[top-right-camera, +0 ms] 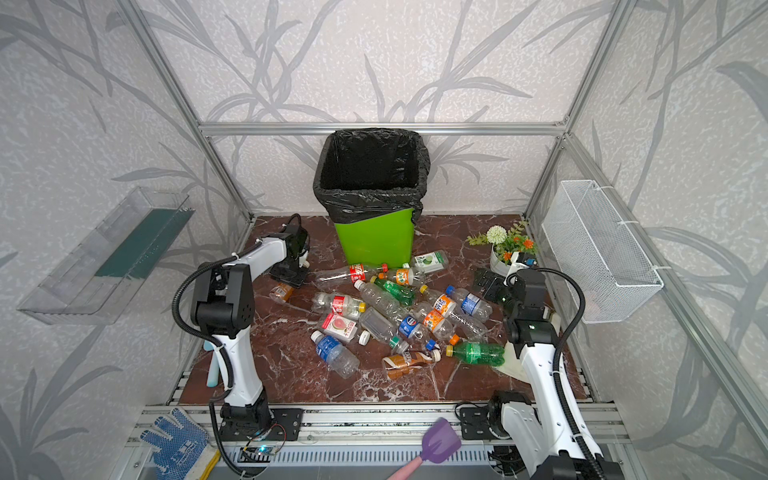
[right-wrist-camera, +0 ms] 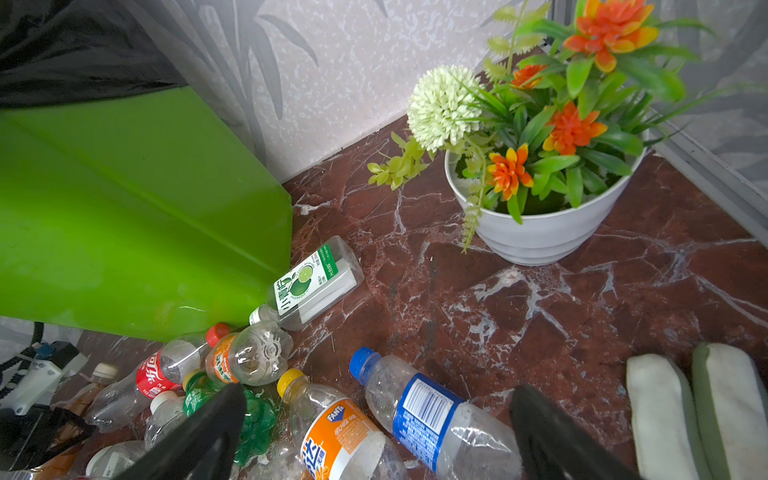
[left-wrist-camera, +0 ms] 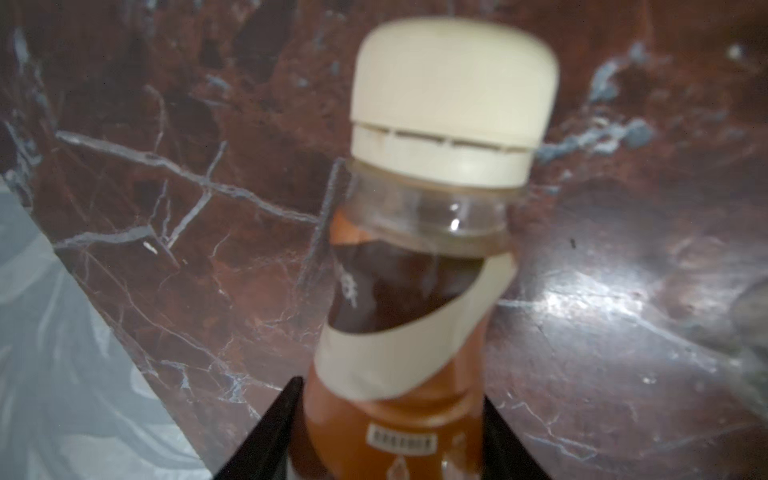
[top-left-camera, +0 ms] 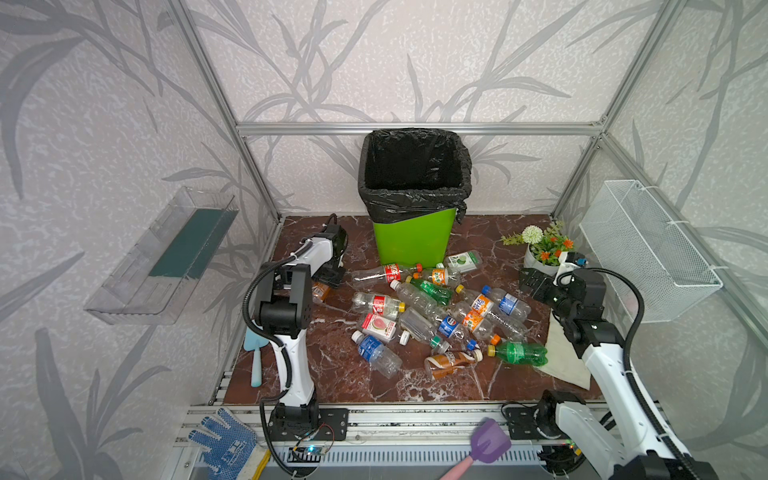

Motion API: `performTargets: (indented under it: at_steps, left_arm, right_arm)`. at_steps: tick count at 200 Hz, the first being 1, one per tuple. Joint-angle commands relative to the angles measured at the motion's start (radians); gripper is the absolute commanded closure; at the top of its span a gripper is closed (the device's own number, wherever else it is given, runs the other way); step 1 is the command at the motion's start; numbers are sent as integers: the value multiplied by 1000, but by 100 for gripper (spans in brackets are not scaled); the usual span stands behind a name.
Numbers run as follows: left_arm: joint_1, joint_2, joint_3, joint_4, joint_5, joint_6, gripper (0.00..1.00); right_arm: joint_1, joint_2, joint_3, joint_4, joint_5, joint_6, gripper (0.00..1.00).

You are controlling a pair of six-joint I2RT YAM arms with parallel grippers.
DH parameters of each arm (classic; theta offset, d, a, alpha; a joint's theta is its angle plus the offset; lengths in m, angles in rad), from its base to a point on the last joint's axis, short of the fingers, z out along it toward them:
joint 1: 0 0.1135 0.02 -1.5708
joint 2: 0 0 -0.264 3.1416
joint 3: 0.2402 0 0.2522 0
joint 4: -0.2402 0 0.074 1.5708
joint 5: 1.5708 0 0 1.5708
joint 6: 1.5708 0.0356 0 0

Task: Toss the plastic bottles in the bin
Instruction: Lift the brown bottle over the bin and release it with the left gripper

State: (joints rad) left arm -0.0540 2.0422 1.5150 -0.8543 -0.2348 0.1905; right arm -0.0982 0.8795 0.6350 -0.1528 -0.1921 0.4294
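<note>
Front rail: a blue-dotted glove (top-left-camera: 222, 442) lay at 7 o'clock and a purple spatula (top-left-camera: 490, 442) at 5 o'clock, both in front of the counter (top-left-camera: 332, 374).
Plastic bottles (top-left-camera: 446, 326): they lay on their sides in a loose heap in the middle of the counter, some across others. A green bottle (top-left-camera: 519, 353) was at the 4 o'clock edge of the heap.
Left gripper (left-wrist-camera: 390, 390): it was low at 10 o'clock from the heap. Its fingers pinched a brown-label bottle (left-wrist-camera: 399, 332) with a cream cap from both sides, apart from the heap.
Right gripper (right-wrist-camera: 378, 392): it was at 3 o'clock from the heap, spread wide and holding nothing, above the bottles at that edge.
Flower pot (right-wrist-camera: 540, 232): it stood at 2 o'clock, near the right gripper.
Bin (top-left-camera: 411, 241): it stood upright at 12 o'clock by the back wall, a black bag over its rim. The farthest bottles lay just beside its foot.
</note>
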Motion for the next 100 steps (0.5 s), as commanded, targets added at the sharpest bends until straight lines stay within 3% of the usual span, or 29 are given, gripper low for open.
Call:
performTargets:
  at_steps: [1,31,53,100]
  left_arm:
    - [22,-18,34,-58,59,-50,57]
    - [51,-158,67,-32,162,-145,63]
    - [111,-334,100,28,276,-305,67]
    - [122,-738,60,368,248,-506,62]
  right_arm:
    - [-3,3,-14,34,0,-6,1]
    - [-3,0,-6,35,1,-6,1]
    - [-3,-4,3,29,2,-9,1]
    - [-4,-21,8,32,7,-1,1]
